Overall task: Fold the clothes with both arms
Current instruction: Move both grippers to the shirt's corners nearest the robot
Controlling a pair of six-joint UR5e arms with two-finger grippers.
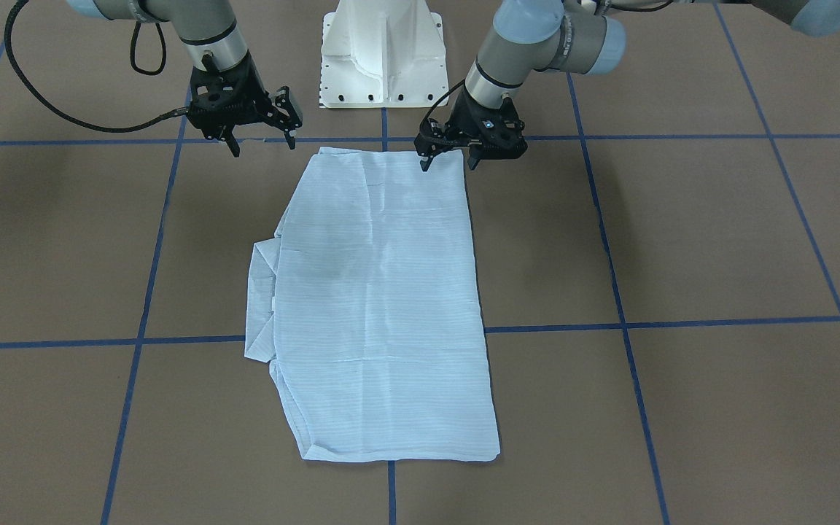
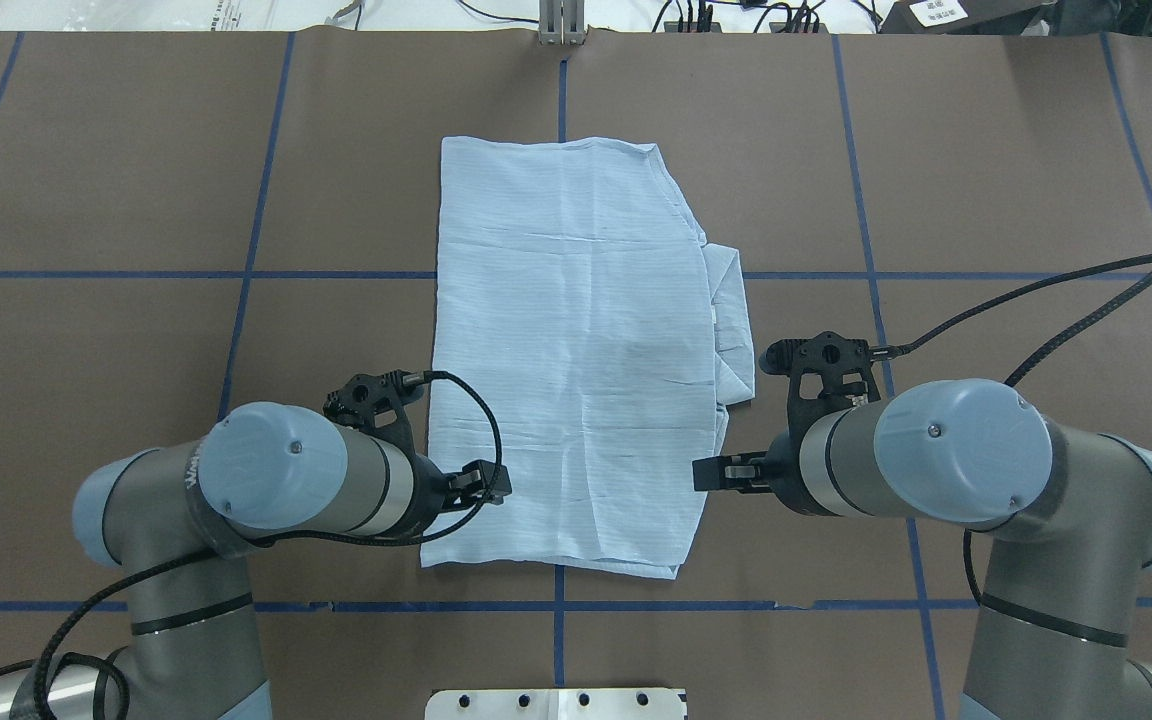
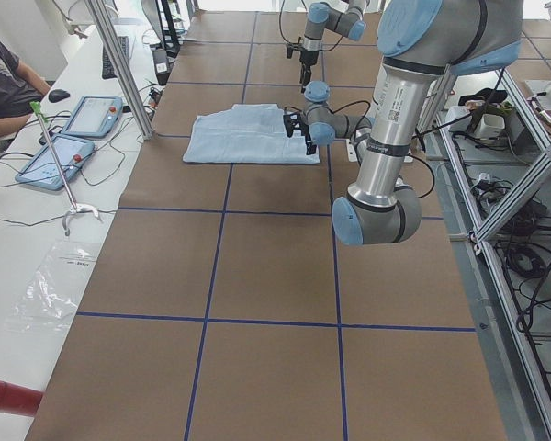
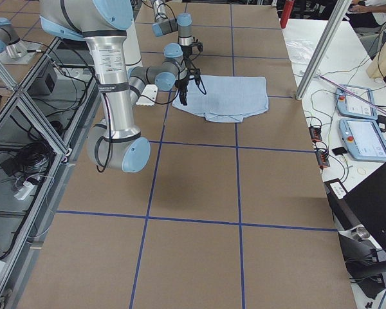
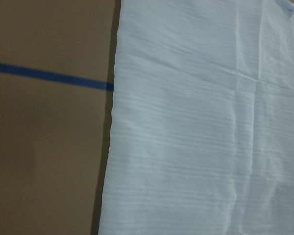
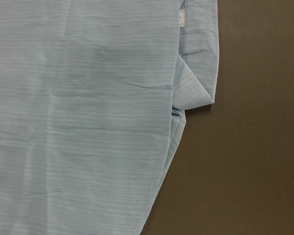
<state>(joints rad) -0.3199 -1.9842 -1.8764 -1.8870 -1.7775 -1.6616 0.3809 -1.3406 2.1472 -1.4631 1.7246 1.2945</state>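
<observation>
- Pale blue shirt, folded flat on table; label print unreadable.
- Left gripper: jaws apart over shirt corner.
- Right gripper: jaws apart beside shirt.

Robot lab; taped table, teach pendants

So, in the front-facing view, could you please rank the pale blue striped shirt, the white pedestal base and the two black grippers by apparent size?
1. pale blue striped shirt, by far the largest.
2. white pedestal base, cropped at the top.
3. left gripper and right gripper: about alike, so unranked.
</observation>
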